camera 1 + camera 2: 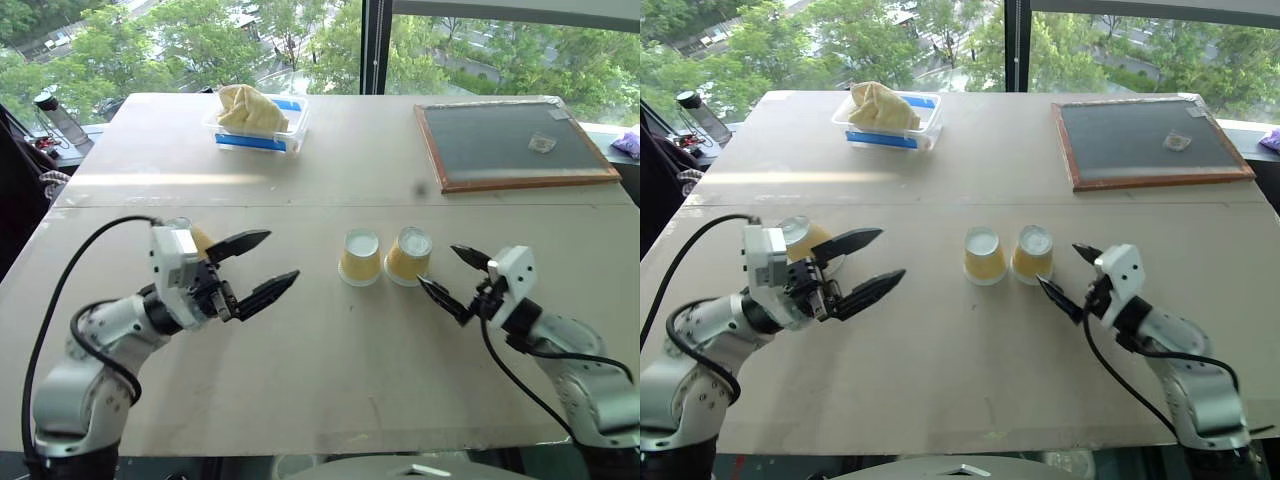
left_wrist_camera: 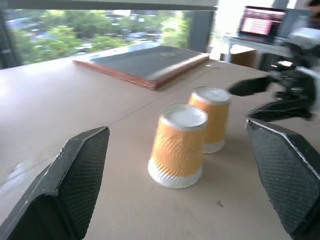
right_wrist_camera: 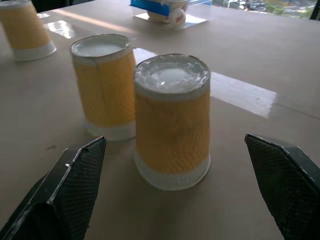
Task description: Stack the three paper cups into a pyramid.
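Two of the three paper cups stand upside down side by side at the table's middle, one (image 1: 360, 257) on the left and one (image 1: 409, 254) on the right, almost touching. The third cup (image 1: 806, 238) stands apart at the left, just behind my left gripper's wrist, and is partly hidden by it. My left gripper (image 1: 282, 255) is open and empty, pointing toward the pair from the left. To the right of the pair is my right gripper (image 1: 437, 265), open and empty, its fingertips close to the right cup (image 3: 172, 120). No pyramid stands.
A clear plastic tub (image 1: 256, 128) holding a yellowish cloth sits at the back left. A wood-framed chalkboard (image 1: 512, 145) lies at the back right with a small clear item on it. Bare tabletop (image 1: 330, 370) lies in front of the cups.
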Action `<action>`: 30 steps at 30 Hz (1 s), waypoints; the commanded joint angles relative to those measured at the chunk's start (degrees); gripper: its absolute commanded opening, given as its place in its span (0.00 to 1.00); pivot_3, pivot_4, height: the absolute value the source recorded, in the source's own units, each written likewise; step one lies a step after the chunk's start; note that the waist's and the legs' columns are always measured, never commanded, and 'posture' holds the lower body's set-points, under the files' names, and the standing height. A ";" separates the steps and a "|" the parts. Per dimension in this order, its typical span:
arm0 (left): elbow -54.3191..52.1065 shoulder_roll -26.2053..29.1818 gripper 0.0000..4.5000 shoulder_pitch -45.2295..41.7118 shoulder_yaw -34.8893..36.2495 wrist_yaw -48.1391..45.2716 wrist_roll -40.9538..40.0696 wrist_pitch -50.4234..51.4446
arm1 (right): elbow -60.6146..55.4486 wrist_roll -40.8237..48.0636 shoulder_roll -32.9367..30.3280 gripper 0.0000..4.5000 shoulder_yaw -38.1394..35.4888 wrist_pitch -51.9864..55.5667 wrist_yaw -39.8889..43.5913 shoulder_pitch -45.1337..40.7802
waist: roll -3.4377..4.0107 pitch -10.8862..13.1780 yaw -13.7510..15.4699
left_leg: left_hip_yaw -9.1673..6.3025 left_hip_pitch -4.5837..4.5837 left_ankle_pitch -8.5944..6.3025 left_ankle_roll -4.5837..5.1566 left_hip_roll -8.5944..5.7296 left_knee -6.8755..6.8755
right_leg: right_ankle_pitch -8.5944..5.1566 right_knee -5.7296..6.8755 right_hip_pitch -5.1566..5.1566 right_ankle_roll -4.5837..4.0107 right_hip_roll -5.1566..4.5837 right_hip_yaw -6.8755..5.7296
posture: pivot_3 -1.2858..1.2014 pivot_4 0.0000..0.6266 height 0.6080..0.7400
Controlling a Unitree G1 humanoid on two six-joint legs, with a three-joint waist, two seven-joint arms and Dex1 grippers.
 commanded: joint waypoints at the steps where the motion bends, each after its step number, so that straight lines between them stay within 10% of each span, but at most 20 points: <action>1: 1.11 -4.01 1.00 5.08 -0.48 7.77 13.69 -11.85 | -2.75 5.42 -1.71 0.98 -3.76 -9.44 12.00 3.08 | -0.21 -0.08 -0.09 | 0.07 -0.03 0.00 0.00 -0.03 0.05 | 0.01 -0.10 0.05 0.00 0.08 -0.10 | 0.52 0.24 1.00; 8: 4.65 -11.90 1.00 5.47 3.33 21.66 21.55 -20.47 | -2.28 19.41 2.03 0.98 -6.48 -12.48 20.54 1.70 | -0.41 -0.12 0.10 | 0.10 0.87 0.00 0.00 0.15 0.05 | -0.23 -0.12 0.88 0.00 0.14 -0.14 | 0.52 0.24 1.00; 30: 30.12 -5.12 1.00 -12.76 0.55 22.41 23.16 -27.37 | -5.53 20.56 3.88 0.98 -3.83 -10.70 13.99 0.10 | -0.38 -0.17 1.22 | 0.08 0.81 0.00 -0.01 0.06 0.02 | 0.03 -0.15 0.84 -0.06 0.10 -0.22 | 0.52 0.24 1.00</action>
